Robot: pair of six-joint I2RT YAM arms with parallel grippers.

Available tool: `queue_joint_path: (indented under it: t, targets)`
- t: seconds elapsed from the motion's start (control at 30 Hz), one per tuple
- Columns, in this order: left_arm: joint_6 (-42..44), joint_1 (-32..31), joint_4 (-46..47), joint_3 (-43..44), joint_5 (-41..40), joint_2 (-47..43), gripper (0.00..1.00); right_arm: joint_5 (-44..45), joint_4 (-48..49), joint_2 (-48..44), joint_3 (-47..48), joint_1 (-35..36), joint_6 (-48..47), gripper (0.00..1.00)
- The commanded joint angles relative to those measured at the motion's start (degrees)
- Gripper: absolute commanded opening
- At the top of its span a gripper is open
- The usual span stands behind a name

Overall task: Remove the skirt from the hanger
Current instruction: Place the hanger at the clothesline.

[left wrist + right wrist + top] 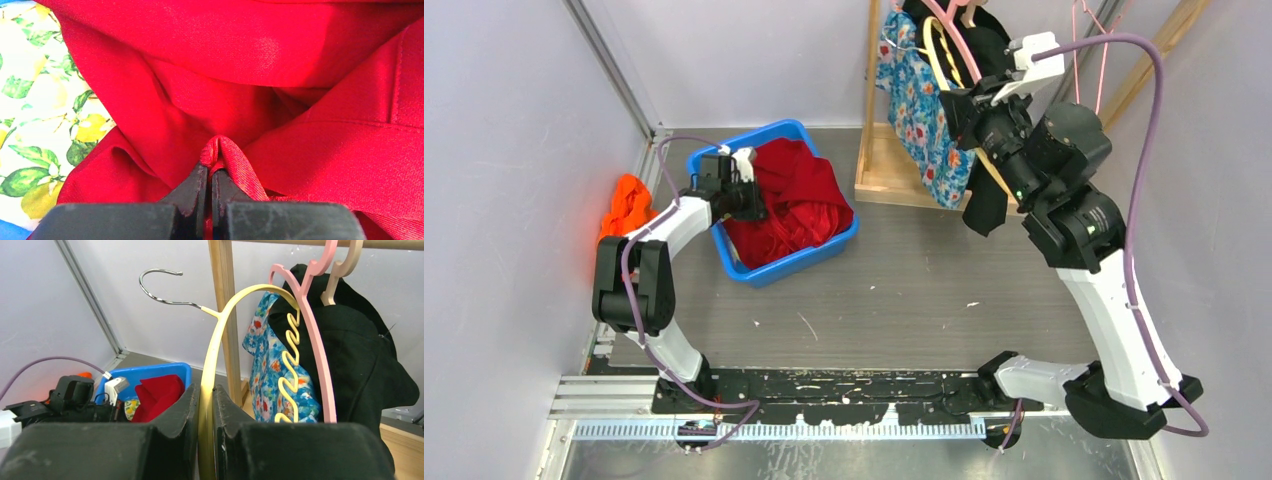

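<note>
Left wrist view: red skirt [260, 60] fills the frame in heavy folds, one raised fold pinched between the nearly closed fingers of the left gripper [210, 172]. A lemon-print cloth [35, 115] lies beside it on the left. Top view: skirt heaped inside the blue bin [809, 260] on the table [904, 290], left arm reaching in from the near-left side; orange cloth [627, 205] outside the bin, against the left wall. Right gripper [206, 395] raised at the wooden rack [225, 305], well apart from the bin, fingers closed tight on the yellow hanger [215, 335]. Behind it, a pink hanger [312, 325], black garment [360, 360] and blue floral garment [265, 365] hang on the rack.
</note>
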Motion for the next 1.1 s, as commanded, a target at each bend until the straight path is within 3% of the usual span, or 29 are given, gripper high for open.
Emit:
queue_joint_path:
  t: [0.0,0.37,1.07]
  targets:
    - [1.4,-0.3,-0.3,1.3,1.4,-0.8,0.01,-0.1,7.5,-0.2,1.7,0.0,-0.1,0.00]
    - [1.5,-0.3,-0.2,1.6,1.3,0.3,0.01,-1.8,8.0,-1.3,5.2,0.0,1.5,0.00]
    - [0.6,-0.5,0.2,1.5,2.2,0.8,0.01,11.1,-0.5,-10.8,3.7,0.0,-0.6,0.00]
